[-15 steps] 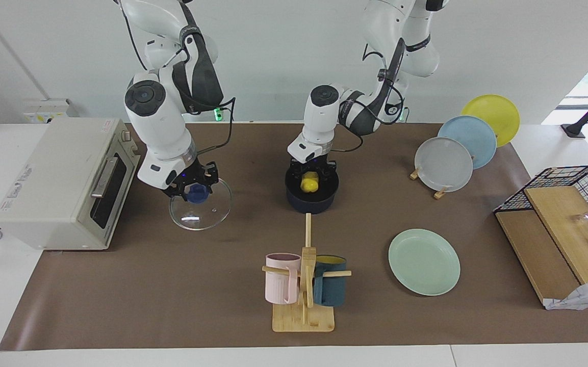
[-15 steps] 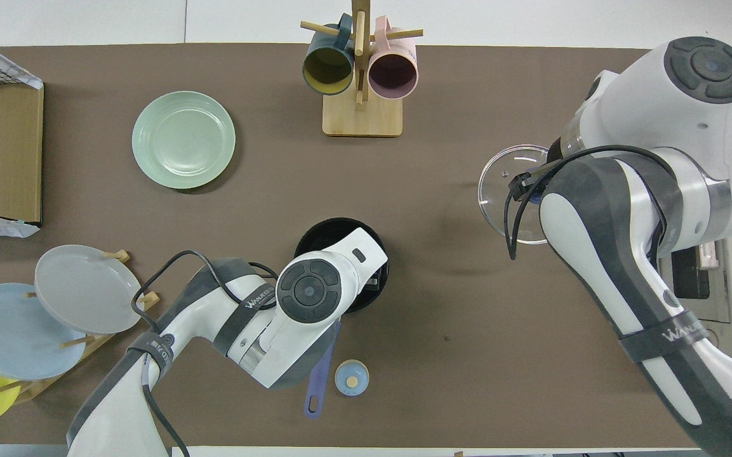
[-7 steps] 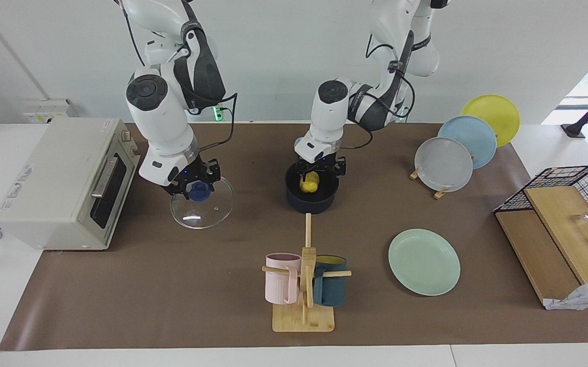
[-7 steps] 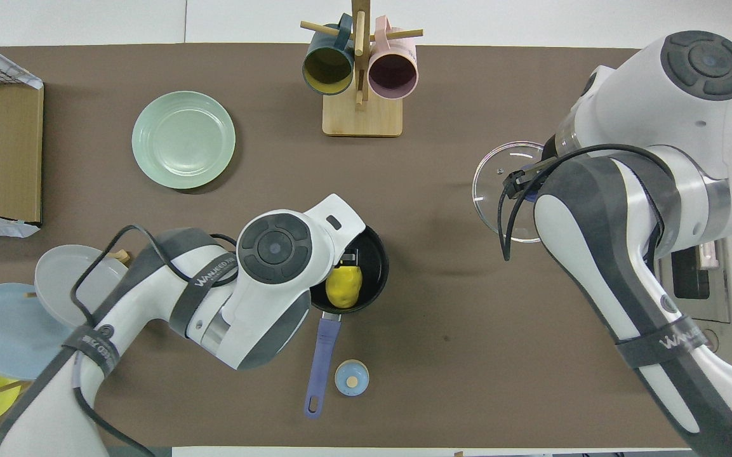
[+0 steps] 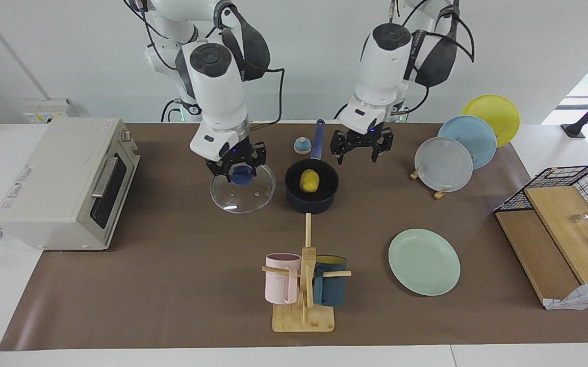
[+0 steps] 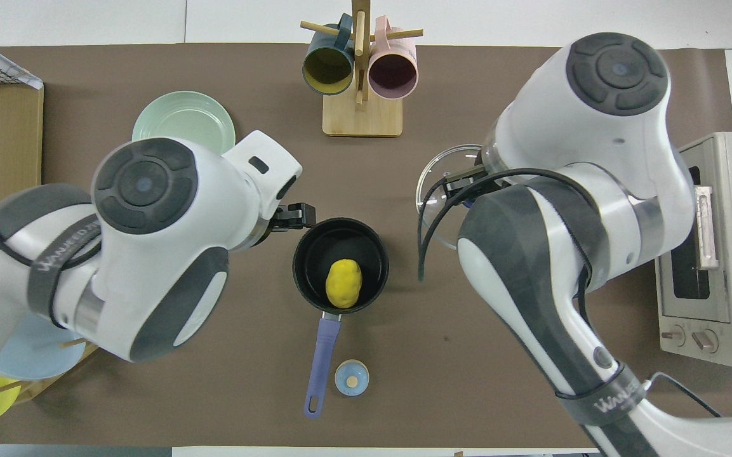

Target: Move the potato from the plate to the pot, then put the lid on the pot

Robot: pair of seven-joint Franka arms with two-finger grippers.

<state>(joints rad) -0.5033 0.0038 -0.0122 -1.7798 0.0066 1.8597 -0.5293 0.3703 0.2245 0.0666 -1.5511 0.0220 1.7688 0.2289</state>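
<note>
Across the brown surface, starting at the right arm's end, sits a white toaster oven. Next comes the right tool, fingers clamped on the blue knob of a round clear glass lid with a metal rim. The lid hangs tilted, just beside the pot and a little toward the right arm's end.

At the middle stands a small, round, dark navy saucepan, its long blue straight handle pointing toward the robots. A bright yellow, egg-shaped potato lies inside it on the black bottom. A small blue-domed bell sits beside the handle.

Past the pot, the left tool hovers with its fingers spread wide and nothing in them, raised over the surface beside the pot's rim.

Toward the left arm's end, the flat, pale mint-green plate lies bare, farther from the robots than the pot.

The transfer looks complete. Covering the pot turns on one relation: the lid is beside the open rim, and needs a short sideways carry toward the left arm's end, then levelling and lowering.
</note>
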